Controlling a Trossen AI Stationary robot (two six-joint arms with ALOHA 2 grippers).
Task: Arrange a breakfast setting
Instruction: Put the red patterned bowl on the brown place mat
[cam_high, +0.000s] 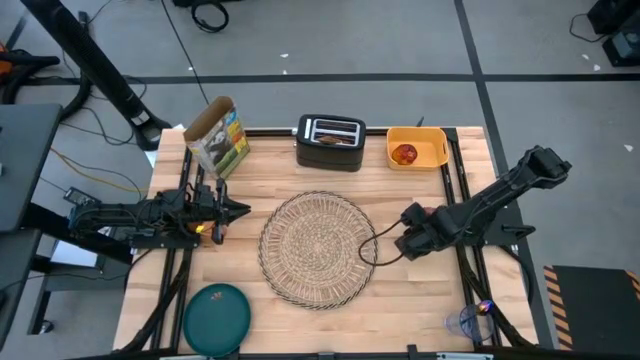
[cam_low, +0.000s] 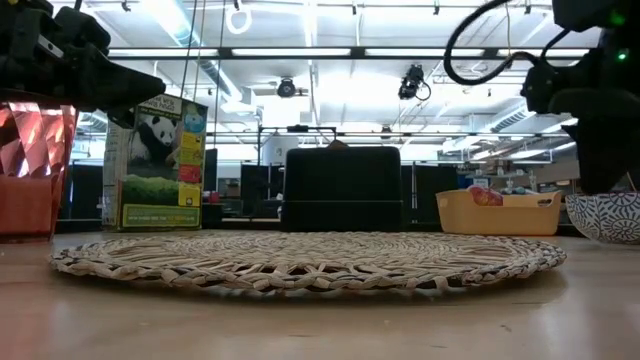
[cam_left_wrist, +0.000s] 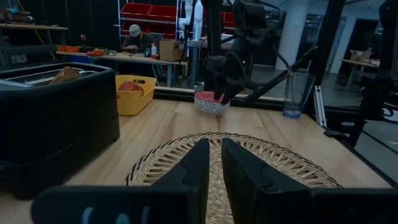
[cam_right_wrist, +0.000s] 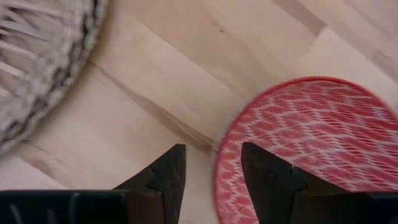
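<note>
where the right end effector (cam_right_wrist: 211, 171) straddles the red bowl's (cam_right_wrist: 311, 137) rim, fingers spread, beside placemat (cam_right_wrist: 37, 68)

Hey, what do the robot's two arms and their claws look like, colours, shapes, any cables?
Both arms are dark, nearly black, built of chunky jointed segments. The left claw ends in two slim tapered black fingers. The right claw has two blunt, wedge-shaped black fingers, and a thin black cable loops out from its wrist. No markings are readable.
</note>
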